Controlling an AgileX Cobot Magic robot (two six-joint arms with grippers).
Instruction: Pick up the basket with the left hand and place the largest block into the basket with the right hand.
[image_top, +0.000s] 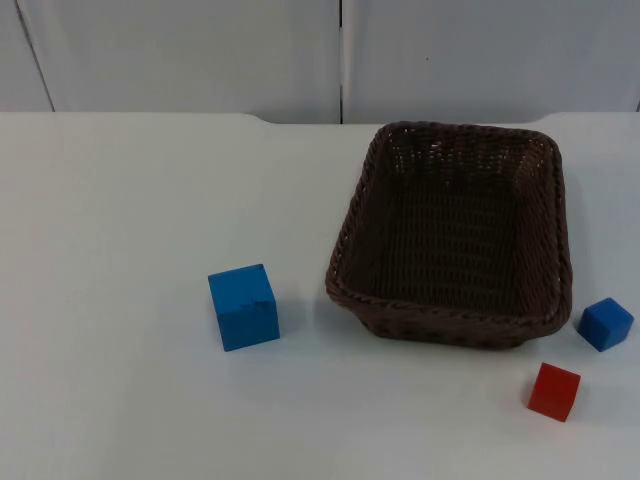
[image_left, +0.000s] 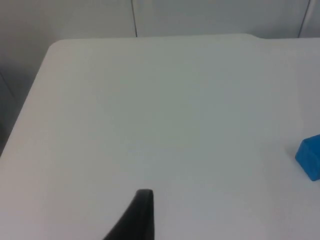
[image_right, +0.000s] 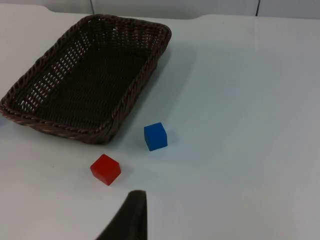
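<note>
Nothing's started yet; the dark brown woven wicker basket (image_top: 455, 235) sits empty, right of centre in the top view, the big blue cube (image_top: 243, 306) lower left of it. Left gripper (image_left: 137, 215) and right gripper (image_right: 131, 215) both wait above the table (can't tell if either's open); next the left needs the basket's rim.

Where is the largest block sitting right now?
In the top view the large blue block sits on the white table, apart from the empty basket, off its left side.

- Basket (image_top: 455, 235) sits on the table (image_top: 120, 230), right of centre.
- Large block (image_top: 243, 307) lies left of it.
- Two small blocks (image_top: 604, 324) (image_top: 554, 391) lie off its front right corner.
</note>
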